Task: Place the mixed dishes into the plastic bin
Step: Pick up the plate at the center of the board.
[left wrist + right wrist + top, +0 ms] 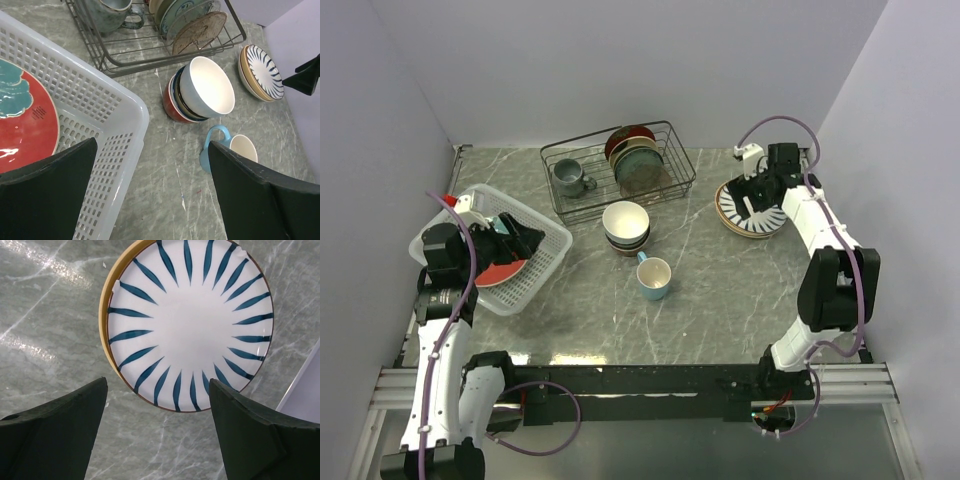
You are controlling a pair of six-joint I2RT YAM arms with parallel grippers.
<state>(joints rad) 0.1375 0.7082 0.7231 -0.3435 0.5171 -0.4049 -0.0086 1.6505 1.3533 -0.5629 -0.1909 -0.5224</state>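
Observation:
The white plastic bin (536, 279) stands at the left and holds a teal-floral red-rimmed plate (496, 268). My left gripper (528, 242) hangs open over the bin's right wall (100, 100), with nothing between its fingers; the plate (25, 120) lies below its left finger. At the right, a white plate with dark radial stripes (190, 325) rests on a tan plate (104, 315). My right gripper (157, 390) is open well above the striped plate. Stacked bowls (626, 225) and a light blue mug (654, 278) sit mid-table.
A black wire rack (620, 165) at the back holds a grey mug (570, 178) and upright plates (635, 160). Walls close in on the left, back and right; the striped plate lies close to the right wall.

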